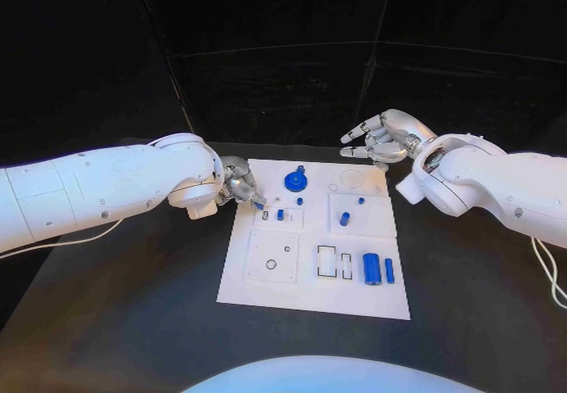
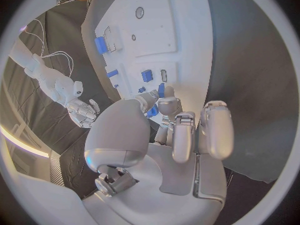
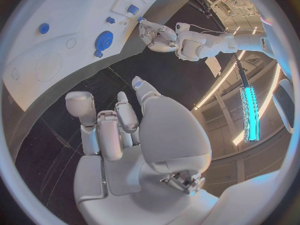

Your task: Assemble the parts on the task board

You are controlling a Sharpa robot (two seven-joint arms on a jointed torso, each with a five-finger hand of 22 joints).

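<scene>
Black table (image 1: 142, 286) under a white task board (image 1: 313, 299) at centre in the head view, blue parts (image 1: 371, 268) scattered on it, left hand (image 1: 242, 187) at its far left corner, left wrist view shows fingertips (image 2: 164, 96) pinching a small blue part (image 2: 152, 111), right wrist view shows right hand (image 3: 134, 135) empty, fingers apart, off the board's far edge.

1 task board (image 1: 310, 282), 2 hands (image 1: 241, 187)

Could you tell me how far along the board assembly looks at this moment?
Early, I think. The blue round part sits at the task board's far edge. The left hand pinches a small blue part at the board's edge; the right hand hovers open. Two blue cylinders lie loose.
</scene>
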